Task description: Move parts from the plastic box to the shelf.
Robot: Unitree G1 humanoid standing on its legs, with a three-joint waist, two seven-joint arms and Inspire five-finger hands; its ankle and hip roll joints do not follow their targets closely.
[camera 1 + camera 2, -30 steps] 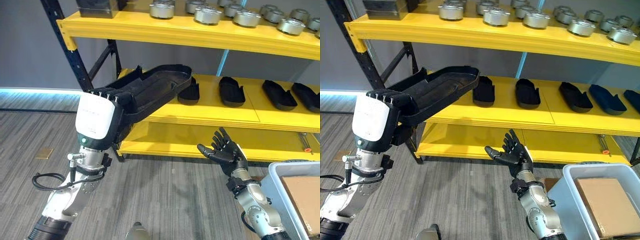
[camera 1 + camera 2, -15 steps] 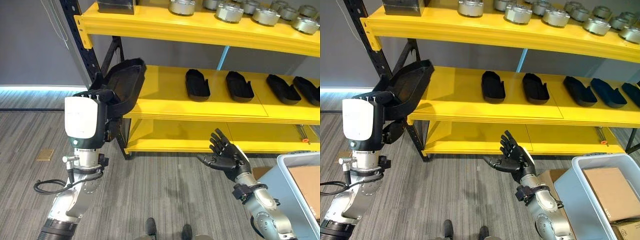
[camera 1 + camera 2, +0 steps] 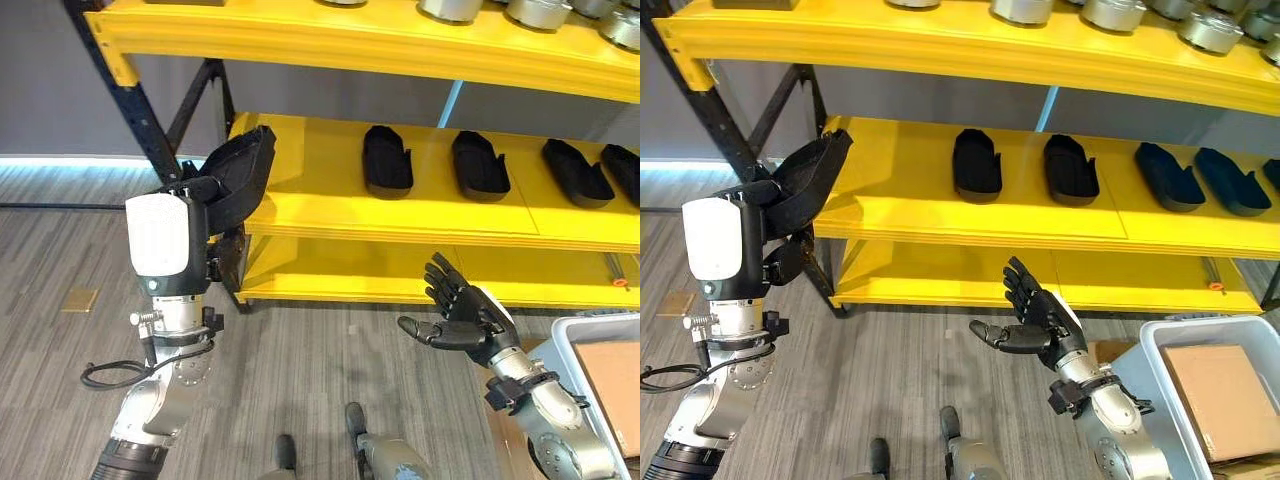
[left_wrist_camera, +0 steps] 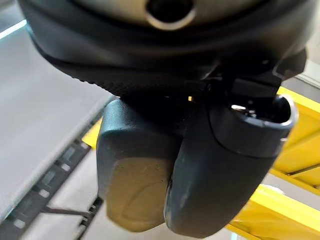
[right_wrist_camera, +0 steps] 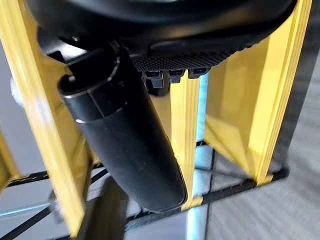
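My left hand, with its white cover, is raised in front of the shelf's left end and is shut on a long black tray-shaped part. The part stands tilted on edge, its far end against the left corner of the yellow middle shelf. In the left wrist view my thumb lies close beside the dark part. My right hand hovers open and palm facing left, low in front of the shelf, holding nothing. The grey plastic box sits at the lower right.
Several similar black parts lie in a row on the middle shelf; its left part is bare. Round metal parts line the top shelf. A black upright post stands by the held part. Cardboard lies in the box.
The camera has shifted. My left hand has swung the black part from lying out over the shelf to standing on edge at the shelf's left corner. The right hand stays open.
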